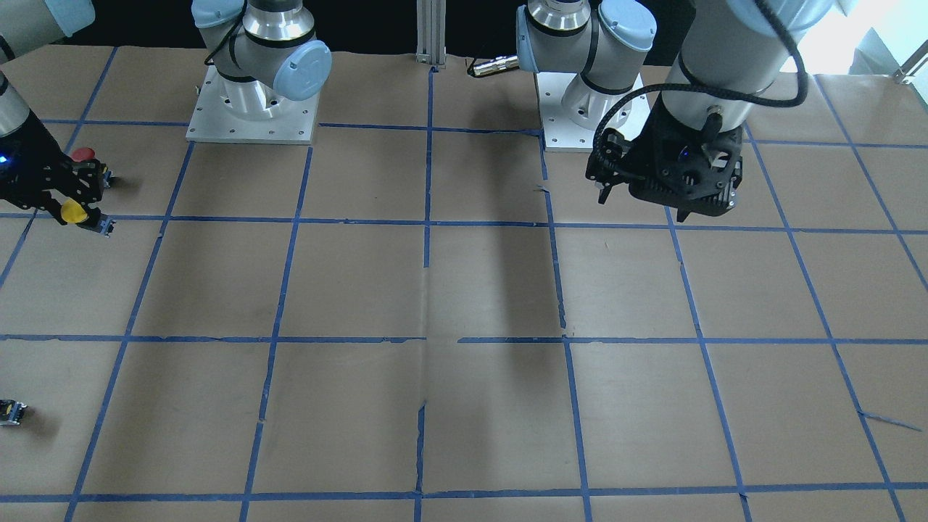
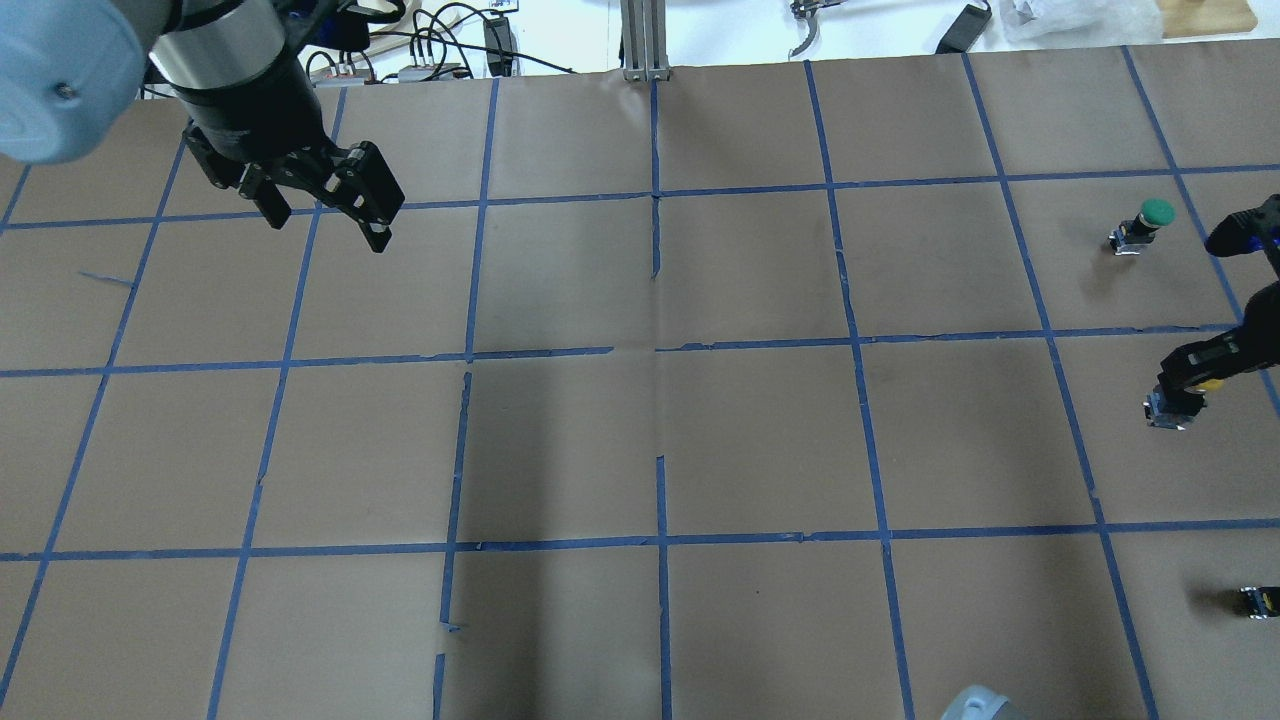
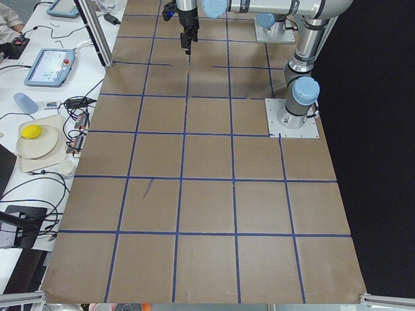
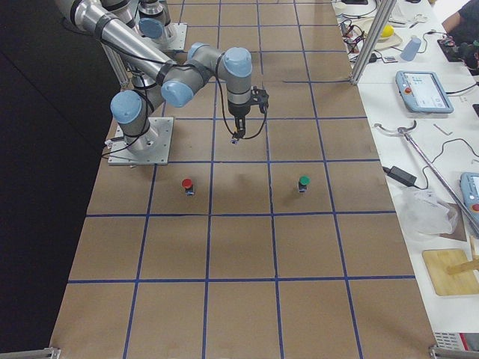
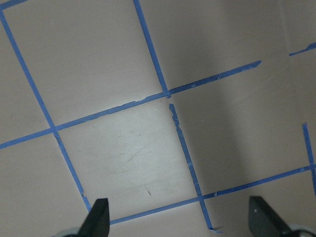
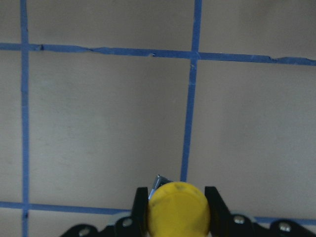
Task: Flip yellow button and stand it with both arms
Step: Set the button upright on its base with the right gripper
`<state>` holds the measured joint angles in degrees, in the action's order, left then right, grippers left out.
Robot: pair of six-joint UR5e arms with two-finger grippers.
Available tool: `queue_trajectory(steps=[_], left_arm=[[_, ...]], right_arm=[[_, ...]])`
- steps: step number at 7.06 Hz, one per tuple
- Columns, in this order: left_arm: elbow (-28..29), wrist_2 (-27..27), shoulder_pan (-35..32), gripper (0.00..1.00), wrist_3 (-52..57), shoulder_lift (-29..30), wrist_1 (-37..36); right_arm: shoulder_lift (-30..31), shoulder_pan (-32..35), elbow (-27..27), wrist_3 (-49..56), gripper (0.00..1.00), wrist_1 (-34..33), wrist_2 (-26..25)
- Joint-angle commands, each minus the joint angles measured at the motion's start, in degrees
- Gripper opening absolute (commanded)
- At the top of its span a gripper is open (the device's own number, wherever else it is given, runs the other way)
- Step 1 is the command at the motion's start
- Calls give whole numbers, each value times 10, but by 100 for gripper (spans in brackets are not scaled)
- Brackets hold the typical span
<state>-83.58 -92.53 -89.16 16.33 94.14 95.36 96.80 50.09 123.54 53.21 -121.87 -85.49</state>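
Note:
The yellow button [image 1: 73, 212] is gripped by its round cap in my right gripper [image 1: 67, 201], at the table's end on my right. Its black and grey body [image 1: 103, 226] points away from the fingers, tilted. In the right wrist view the yellow cap [image 6: 177, 207] fills the gap between the two fingers [image 6: 140, 201]. The body is held clear of the paper. My left gripper [image 2: 330, 215] hangs open and empty high above the table's other half. Its two fingertips [image 5: 101, 217] stand wide apart over bare paper.
A red-capped button [image 1: 83, 154] stands just behind my right gripper. A green-capped button [image 2: 1150, 215] stands farther out. Brown paper with a blue tape grid [image 2: 655, 350] covers the table.

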Motion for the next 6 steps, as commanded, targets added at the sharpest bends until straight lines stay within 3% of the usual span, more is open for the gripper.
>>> queue_trajectory(steps=[1,4,6], left_arm=[[-4,44,26,99,-1,-34,8],[-4,47,43,99,-48,-20,4],[-10,46,44,100,-53,-25,5]], right_arm=[[-9,-65,26,104,18,-40,53],[-115,-115,28,179,15,-158,59],[-151,-120,26,203,16,-183,82]])
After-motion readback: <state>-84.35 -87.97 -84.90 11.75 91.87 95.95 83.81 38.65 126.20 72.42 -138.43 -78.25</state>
